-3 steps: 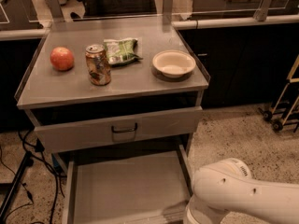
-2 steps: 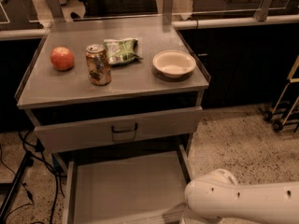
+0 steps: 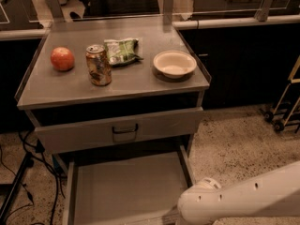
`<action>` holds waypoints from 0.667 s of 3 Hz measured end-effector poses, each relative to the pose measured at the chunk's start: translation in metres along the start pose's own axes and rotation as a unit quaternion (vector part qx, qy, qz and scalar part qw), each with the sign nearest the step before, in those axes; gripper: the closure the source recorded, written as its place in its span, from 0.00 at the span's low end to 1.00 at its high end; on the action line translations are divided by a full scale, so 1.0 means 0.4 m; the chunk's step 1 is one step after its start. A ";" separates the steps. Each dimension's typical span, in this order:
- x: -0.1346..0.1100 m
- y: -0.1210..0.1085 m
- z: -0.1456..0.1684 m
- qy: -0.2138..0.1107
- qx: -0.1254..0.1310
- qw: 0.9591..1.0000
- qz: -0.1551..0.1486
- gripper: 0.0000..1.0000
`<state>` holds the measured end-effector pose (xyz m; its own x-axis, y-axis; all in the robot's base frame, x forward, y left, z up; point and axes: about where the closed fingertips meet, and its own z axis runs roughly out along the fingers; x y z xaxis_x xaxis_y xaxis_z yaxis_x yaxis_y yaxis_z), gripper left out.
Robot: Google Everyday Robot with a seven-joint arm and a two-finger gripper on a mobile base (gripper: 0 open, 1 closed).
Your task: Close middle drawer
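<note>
The middle drawer [image 3: 126, 186] is a long plain grey tray pulled far out of the cabinet toward the camera. Its front and handle are cut off by the bottom edge of the view. Above it, the taller-fronted top drawer [image 3: 117, 130] with its black handle [image 3: 124, 132] stands slightly out. My white arm [image 3: 234, 200] comes in from the lower right, and its rounded end lies next to the tray's right front corner. My gripper is out of view below the bottom edge.
The cabinet top [image 3: 136, 78] carries a red apple [image 3: 62, 58], a soda can [image 3: 99, 64], a green snack bag [image 3: 122, 50] and a white bowl [image 3: 174, 63]. Cables [image 3: 28, 172] lie on the floor at left. A wheeled cart [image 3: 286, 111] stands at right.
My arm has sunk lower and swung left along the bottom right of the view. The drawers and the items on the top have not visibly moved.
</note>
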<state>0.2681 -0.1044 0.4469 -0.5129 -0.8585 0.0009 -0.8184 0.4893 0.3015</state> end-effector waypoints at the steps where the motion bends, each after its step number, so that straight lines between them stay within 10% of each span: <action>1: -0.011 -0.027 0.054 0.011 0.007 1.000 0.020 1.00; 2: -0.049 -0.057 0.085 0.026 0.027 0.999 0.023 1.00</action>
<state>0.2881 -0.0933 0.4077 -0.5378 -0.8406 0.0640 -0.8073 0.5354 0.2482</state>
